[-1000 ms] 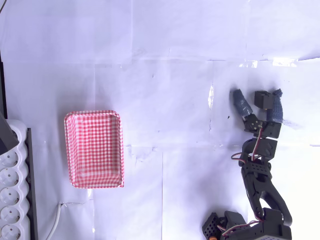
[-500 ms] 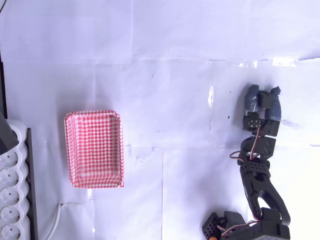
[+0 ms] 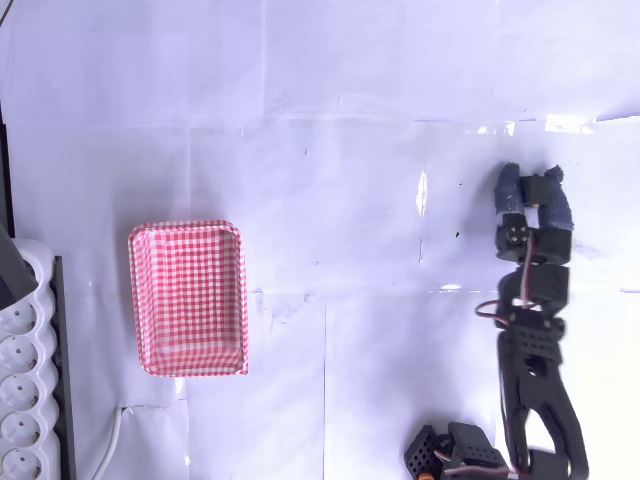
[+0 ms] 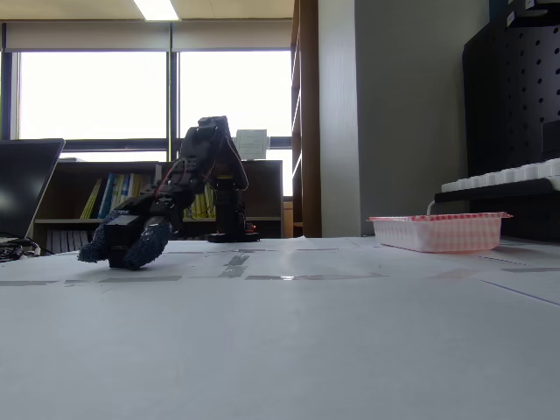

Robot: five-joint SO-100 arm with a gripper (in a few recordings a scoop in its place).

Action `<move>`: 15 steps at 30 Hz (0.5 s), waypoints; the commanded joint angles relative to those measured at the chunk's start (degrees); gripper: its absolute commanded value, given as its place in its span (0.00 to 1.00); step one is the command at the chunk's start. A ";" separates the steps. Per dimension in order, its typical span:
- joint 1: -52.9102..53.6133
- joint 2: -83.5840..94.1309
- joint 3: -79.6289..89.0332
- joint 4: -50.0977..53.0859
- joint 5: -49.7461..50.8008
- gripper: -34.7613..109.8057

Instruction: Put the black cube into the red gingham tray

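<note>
In the overhead view the black cube [image 3: 536, 191] sits at the right side of the table, between the blue-grey fingers [image 3: 509, 190] of my gripper [image 3: 531, 180]. The gripper is shut on it and low over the white surface. The red gingham tray [image 3: 137, 300] lies far to the left and holds nothing. From the side, in the fixed view, the gripper [image 4: 118, 251] rests down at the table on the left, and the tray [image 4: 437, 233] stands far off at the right. There the cube is hard to tell from the dark gripper body.
A white power strip [image 3: 24, 400] on a dark block lies at the left edge, just beyond the tray, with a white cable [image 3: 113, 442] near it. The arm's base [image 3: 450, 455] stands at the bottom right. Open white table separates gripper and tray.
The fingers, spread wide on either side of the cube a second ago, have shut on it. The arm has shifted slightly to the right.
</note>
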 commanded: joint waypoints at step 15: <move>-41.84 -8.53 78.75 91.93 -32.26 0.24</move>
